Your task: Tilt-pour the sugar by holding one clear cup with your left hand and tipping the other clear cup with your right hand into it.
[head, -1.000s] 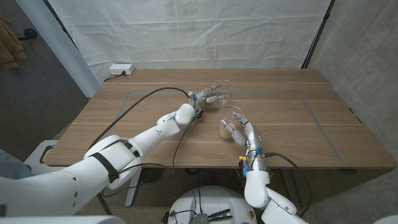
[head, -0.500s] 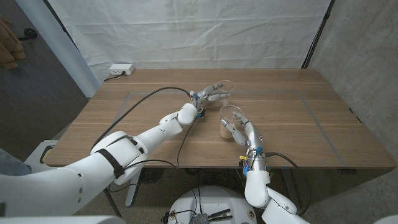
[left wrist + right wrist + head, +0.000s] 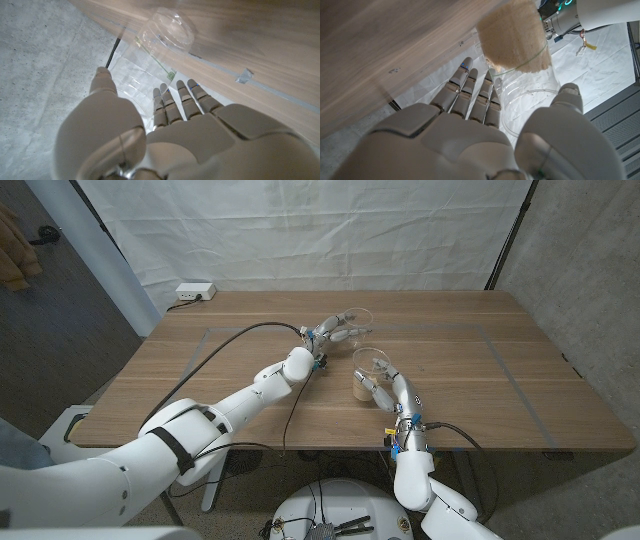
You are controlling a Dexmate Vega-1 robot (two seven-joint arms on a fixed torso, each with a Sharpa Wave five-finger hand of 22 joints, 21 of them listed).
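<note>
Left hand grasps the empty cup; right hand grasps the sugar cup just beside it.

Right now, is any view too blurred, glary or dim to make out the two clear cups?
Head view: even lighting, sharp, but both cups small; the empty cup is faint against the table. Left wrist view: cup clear, with soft highlights; left hand close and slightly soft. Right wrist view: sugar cup sharp, right hand near, wood mildly blurred.

Even, soft indoor light; head view sharp, wrist views slightly blurred close up
</note>
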